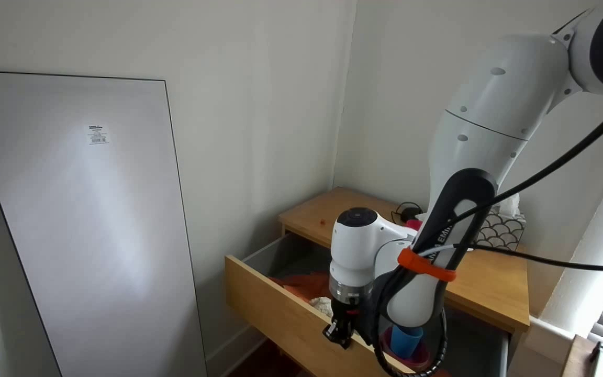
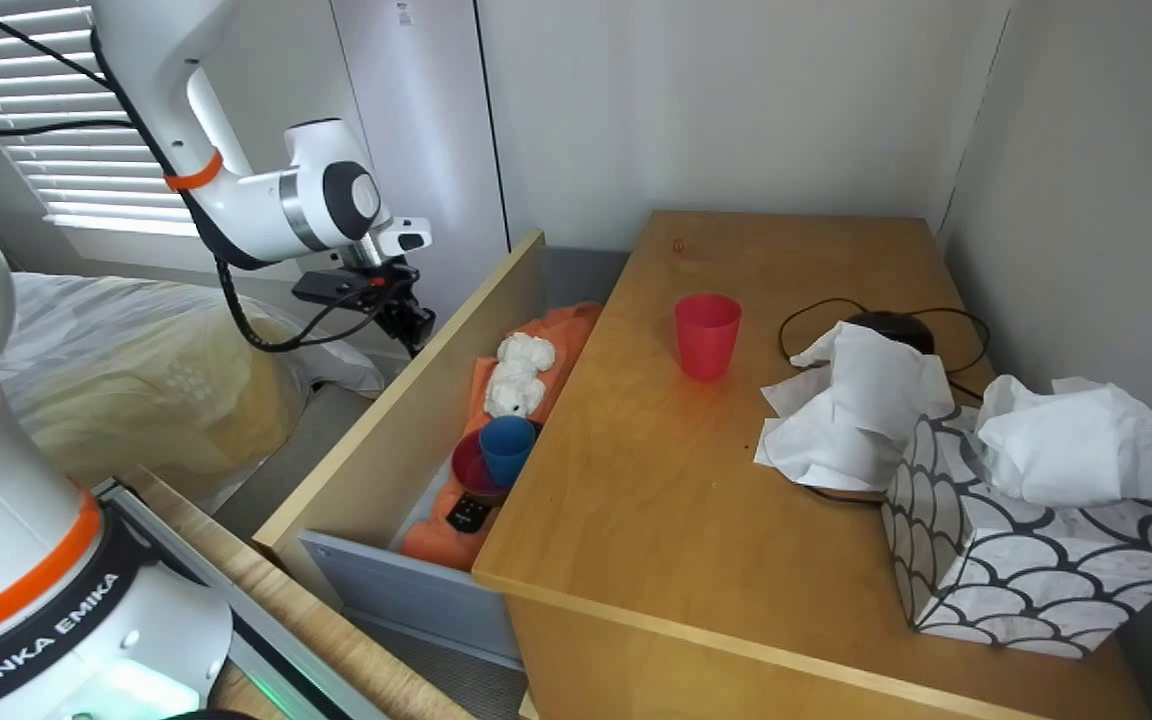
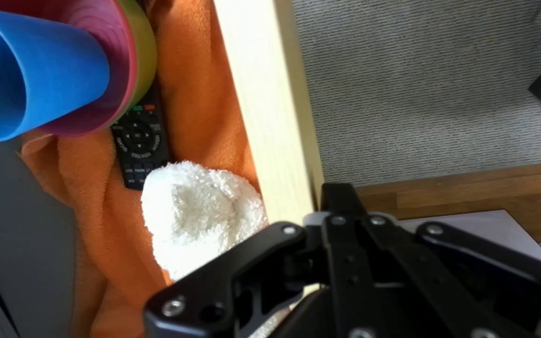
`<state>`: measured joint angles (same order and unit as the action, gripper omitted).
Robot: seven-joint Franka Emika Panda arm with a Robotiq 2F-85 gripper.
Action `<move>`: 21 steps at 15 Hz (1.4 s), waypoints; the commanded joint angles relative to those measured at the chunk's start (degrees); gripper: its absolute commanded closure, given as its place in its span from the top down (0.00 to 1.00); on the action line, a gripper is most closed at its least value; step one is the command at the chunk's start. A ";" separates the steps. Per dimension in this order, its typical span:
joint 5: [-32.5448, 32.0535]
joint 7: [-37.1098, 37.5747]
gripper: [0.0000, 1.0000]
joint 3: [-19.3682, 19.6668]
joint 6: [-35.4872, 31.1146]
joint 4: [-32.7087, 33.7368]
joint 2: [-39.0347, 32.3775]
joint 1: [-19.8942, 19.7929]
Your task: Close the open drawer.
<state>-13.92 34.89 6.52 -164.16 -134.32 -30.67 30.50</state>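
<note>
Wrist view: blue cup (image 3: 59, 70), remote (image 3: 141, 141), cloth (image 3: 115, 220) occupy the open drawer (image 3: 270, 117).

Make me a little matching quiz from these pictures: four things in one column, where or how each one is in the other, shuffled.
1. flat-fronted light wooden drawer
2. red tapered plastic cup
3. blue tapered plastic cup
4. black rectangular remote control

A. in a round pink bowl
B. on orange cloth
C. open
D. standing on the wooden dresser top

Pairs: 1-C, 2-D, 3-A, 4-B.
</note>
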 commanded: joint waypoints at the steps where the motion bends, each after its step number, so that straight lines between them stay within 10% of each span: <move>1: -2.74 1.64 0.00 6.27 0.19 1.64 -2.96 5.43; 9: -9.14 3.59 0.00 21.36 1.25 1.17 -4.43 16.36; 15: -10.41 3.42 0.00 31.69 -0.24 1.56 -9.70 17.14; 21: -5.18 -0.60 0.00 30.26 1.91 1.99 -8.88 12.15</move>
<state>-21.87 36.23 39.01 -164.08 -132.74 -40.41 44.21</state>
